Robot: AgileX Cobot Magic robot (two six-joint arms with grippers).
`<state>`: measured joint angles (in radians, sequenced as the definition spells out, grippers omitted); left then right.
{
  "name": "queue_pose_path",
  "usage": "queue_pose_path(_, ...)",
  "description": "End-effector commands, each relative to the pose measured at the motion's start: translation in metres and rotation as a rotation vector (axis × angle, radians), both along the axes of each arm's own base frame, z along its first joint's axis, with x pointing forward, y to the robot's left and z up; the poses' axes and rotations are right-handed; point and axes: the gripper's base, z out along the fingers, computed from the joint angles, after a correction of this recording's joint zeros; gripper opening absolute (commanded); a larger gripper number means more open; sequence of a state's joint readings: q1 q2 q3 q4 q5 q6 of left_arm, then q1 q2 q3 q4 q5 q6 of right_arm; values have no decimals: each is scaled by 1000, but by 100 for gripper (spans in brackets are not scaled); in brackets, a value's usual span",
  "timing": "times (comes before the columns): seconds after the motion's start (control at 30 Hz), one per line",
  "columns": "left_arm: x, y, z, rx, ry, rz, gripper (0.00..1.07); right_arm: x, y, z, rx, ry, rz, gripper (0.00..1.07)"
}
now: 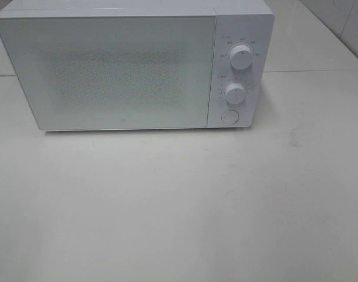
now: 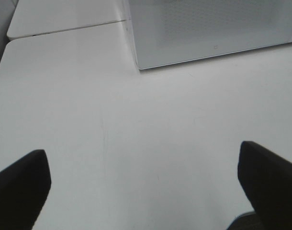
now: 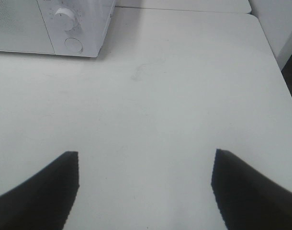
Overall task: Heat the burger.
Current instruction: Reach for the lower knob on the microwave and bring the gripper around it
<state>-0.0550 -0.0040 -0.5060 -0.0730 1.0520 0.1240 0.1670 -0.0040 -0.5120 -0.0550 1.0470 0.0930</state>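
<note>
The burger is out of view in every frame. A white microwave (image 1: 120,64) stands at the back of the white table (image 1: 179,205), its door shut and its inside hidden behind the frosted front. Neither arm shows in the high view. My left gripper (image 2: 143,163) hangs open over bare tabletop, well short of the microwave's (image 2: 208,28) front corner, with nothing between its black fingers (image 2: 21,187). My right gripper (image 3: 145,165) is also open and empty above the table, with the microwave's (image 3: 55,26) control side farther off.
The microwave panel carries two dials (image 1: 241,57) (image 1: 234,92) and a round button (image 1: 229,116). A seam (image 1: 314,71) joins this table to another behind it. The table's right edge (image 3: 280,76) drops off near a white wall.
</note>
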Motion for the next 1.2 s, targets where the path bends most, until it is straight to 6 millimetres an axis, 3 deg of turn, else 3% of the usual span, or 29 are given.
queue_pose_path(0.03,-2,2,0,-23,-27,38,100,-2,-1,1,1,-24,-8,76)
queue_pose_path(1.2,-2,2,0,-21,-29,32,100,-3,-1,7,3,-58,-5,76)
